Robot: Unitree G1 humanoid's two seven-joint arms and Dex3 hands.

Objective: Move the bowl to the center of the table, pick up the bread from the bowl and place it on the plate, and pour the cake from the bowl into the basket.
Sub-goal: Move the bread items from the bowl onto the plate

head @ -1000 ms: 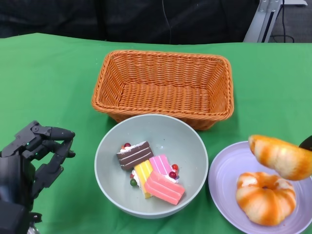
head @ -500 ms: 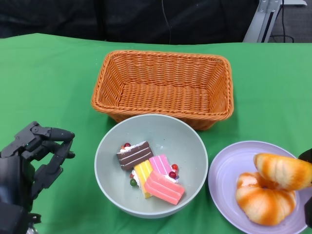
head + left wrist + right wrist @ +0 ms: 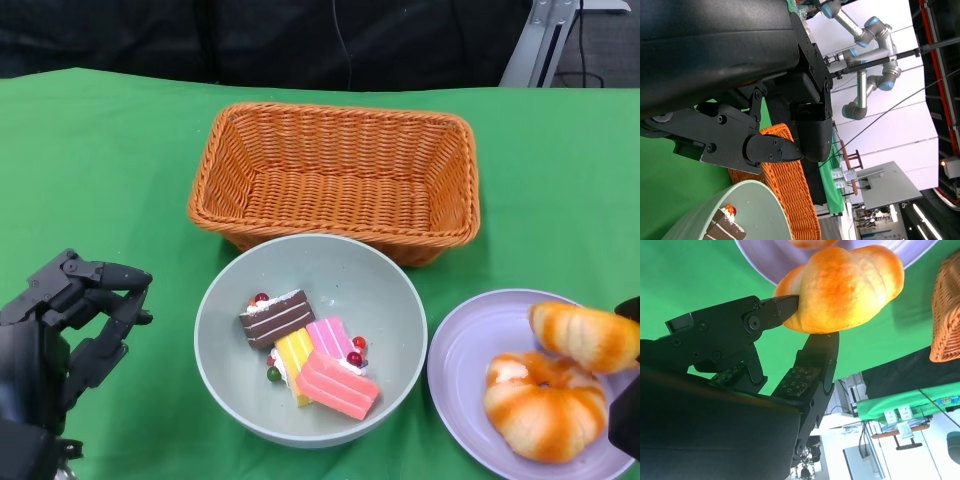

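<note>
Over the plate (image 3: 470, 345), my right hand (image 3: 790, 335) pinches the bread (image 3: 585, 336) above another loaf (image 3: 545, 405); released here, it may roll off. Left hand (image 3: 75, 320) hangs empty, fingers closed.

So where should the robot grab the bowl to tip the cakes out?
Probably the bowl's left rim, nearest the left hand, which is empty with fingers closed. The rim is thin and bare there, so fingers could hook over it; the cakes lie low in the middle, clear of it. The basket sits just behind, so tipping away from the robot should drop them in.
</note>
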